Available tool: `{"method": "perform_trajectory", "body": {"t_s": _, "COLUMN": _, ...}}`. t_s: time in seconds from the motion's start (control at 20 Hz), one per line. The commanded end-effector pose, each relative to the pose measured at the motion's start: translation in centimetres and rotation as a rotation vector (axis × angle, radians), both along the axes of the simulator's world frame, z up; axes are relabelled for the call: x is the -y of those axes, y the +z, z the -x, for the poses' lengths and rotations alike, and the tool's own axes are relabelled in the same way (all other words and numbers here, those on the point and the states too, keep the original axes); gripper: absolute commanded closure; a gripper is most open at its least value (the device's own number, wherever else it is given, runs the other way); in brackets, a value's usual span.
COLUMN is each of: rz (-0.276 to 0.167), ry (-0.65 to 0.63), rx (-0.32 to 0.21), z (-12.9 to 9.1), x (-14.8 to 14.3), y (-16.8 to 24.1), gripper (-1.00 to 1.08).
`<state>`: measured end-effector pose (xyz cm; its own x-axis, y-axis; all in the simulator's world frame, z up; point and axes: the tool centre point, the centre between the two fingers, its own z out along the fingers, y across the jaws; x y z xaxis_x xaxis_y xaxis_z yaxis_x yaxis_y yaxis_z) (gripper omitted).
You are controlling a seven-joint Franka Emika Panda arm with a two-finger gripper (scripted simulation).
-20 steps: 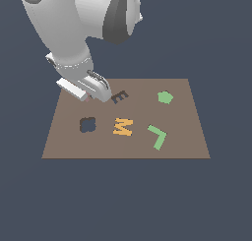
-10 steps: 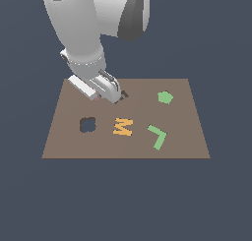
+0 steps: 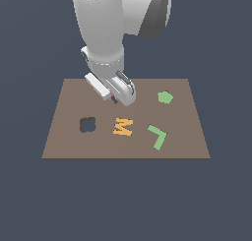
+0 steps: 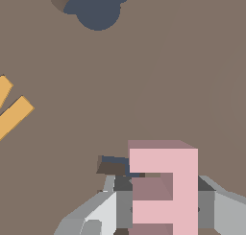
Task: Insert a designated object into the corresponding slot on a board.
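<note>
The pale-pink E block [image 4: 166, 186] is held between my gripper [image 4: 163, 205] fingers, low over the brown board [image 3: 69, 136]. In the wrist view part of the dark E-shaped slot [image 4: 113, 166] shows just beside and under the block, mostly covered by it. In the exterior view my gripper [image 3: 114, 98] sits low over the board's upper middle; a small pink bit of the block [image 3: 109, 97] shows there and the slot is hidden behind the hand.
On the board lie an orange M [image 3: 122, 127], a green L [image 3: 157, 135] and a green pentagon [image 3: 165, 97]. A dark clover-shaped hole [image 3: 87, 124] is on the exterior view's left; it also shows in the wrist view [image 4: 96, 6].
My arm has moved toward the exterior view's right and over the E slot, which was visible earlier and is now hidden under the hand.
</note>
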<state>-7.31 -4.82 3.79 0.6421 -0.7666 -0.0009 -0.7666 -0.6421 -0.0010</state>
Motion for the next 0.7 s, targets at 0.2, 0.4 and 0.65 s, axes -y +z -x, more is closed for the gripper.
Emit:
{"method": "perform_trajectory", "body": {"t_s": 0.2, "rz": 0.000, "ry": -0.066, "rx": 0.000, "z": -0.5, "x": -2.0, "y": 0.2, "gripper": 1.08}}
{"method": "perform_trajectory", "body": {"t_s": 0.4, "rz": 0.000, "ry": -0.085, "rx": 0.000, "z": -0.7, "x": -2.6, "y": 0.2, "gripper": 1.08}}
{"method": "perform_trajectory", "body": {"t_s": 0.65, "rz": 0.000, "ry": -0.089, "rx": 0.000, "z": -0.8, "x": -2.6, "y": 0.2, "gripper": 1.08}}
